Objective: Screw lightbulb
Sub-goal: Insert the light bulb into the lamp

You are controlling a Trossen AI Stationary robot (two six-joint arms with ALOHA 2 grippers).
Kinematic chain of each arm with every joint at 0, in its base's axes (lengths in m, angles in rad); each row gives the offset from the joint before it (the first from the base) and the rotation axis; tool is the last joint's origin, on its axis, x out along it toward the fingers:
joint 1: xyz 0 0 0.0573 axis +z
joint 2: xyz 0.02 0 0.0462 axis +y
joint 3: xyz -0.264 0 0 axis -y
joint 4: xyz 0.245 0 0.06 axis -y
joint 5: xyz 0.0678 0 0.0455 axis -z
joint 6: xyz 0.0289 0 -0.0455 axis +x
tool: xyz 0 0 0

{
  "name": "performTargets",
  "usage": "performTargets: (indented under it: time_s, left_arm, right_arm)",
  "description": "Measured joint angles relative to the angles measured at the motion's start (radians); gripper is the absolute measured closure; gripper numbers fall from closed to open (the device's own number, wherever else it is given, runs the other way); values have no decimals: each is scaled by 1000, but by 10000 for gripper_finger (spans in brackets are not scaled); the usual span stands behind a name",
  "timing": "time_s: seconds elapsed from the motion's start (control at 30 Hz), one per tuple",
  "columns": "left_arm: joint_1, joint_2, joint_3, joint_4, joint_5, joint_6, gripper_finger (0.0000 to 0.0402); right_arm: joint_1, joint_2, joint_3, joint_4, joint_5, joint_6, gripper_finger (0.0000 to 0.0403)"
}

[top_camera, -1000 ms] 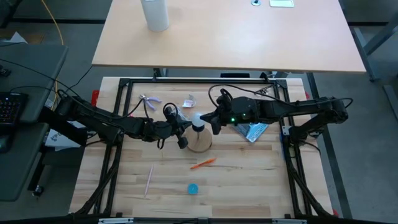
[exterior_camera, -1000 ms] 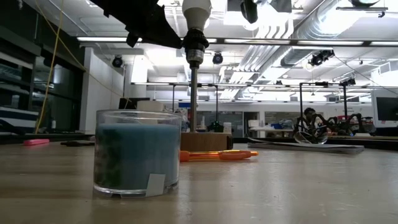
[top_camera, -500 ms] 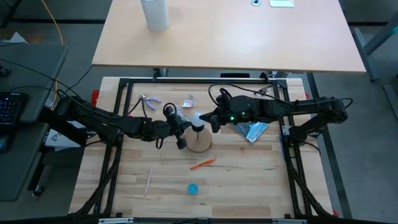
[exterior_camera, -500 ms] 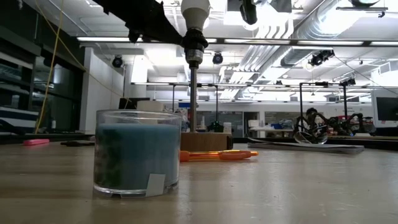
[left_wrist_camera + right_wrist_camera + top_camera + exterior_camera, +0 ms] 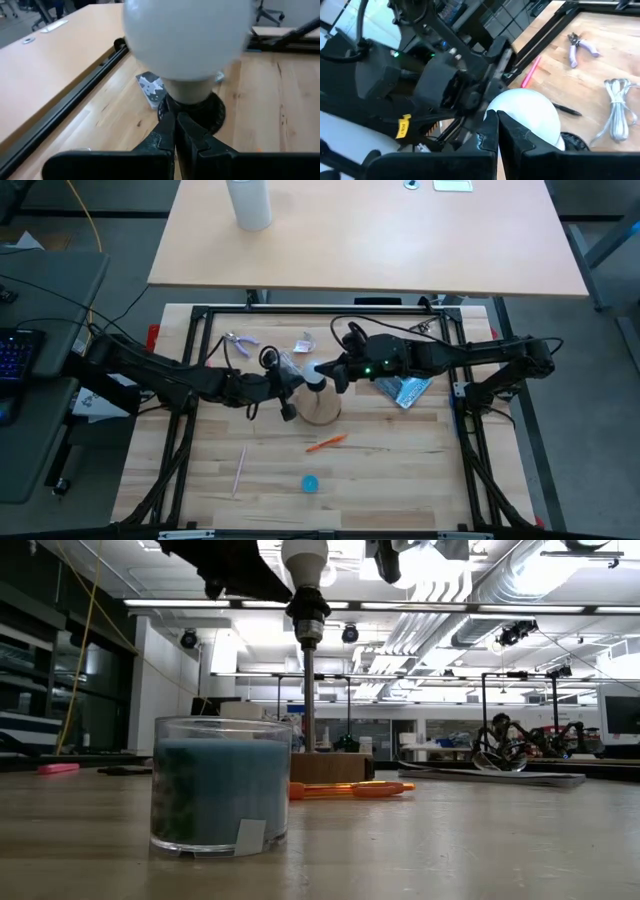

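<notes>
Overhead, you see the small white pear-shaped lightbulb (image 5: 316,370) sitting atop a black socket over the round wooden base (image 5: 320,408), near the middle of the slatted wooden table (image 5: 400,470), toward its far edge. The left gripper (image 5: 291,381) reaches in from the left and the right gripper (image 5: 335,372) from the right, both meeting at the bulb with fingers pressed together. An orange pen (image 5: 326,443) and a small blue round candle (image 5: 311,482) lie nearer the front edge, and a tall white cylinder (image 5: 249,202) stands on the tan desk beyond. From table height, you find the bulb (image 5: 304,558) up on a thin metal stem (image 5: 308,690), with the blue candle in a glass jar (image 5: 221,785) close in front. Through the left wrist camera, the bulb (image 5: 186,37) fills the frame just past the closed dark fingers (image 5: 165,135). Through the right wrist camera, the bulb (image 5: 532,117) lies right beyond that arm's closed fingers (image 5: 512,137), with purple-handled pliers (image 5: 581,47) farther off on the table.
</notes>
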Motion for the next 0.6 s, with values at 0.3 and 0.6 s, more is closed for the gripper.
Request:
performTargets:
  time_s: [0.3, 0.6]
  left_arm:
    - [-8, -77, 0, -31, 0, 39, 401]
    - [-22, -101, 0, 3, 4, 86, 401]
  right_arm:
    - [0, -1, 1, -33, 24, 25, 403]
    - [0, -4, 3, -67, 37, 43, 403]
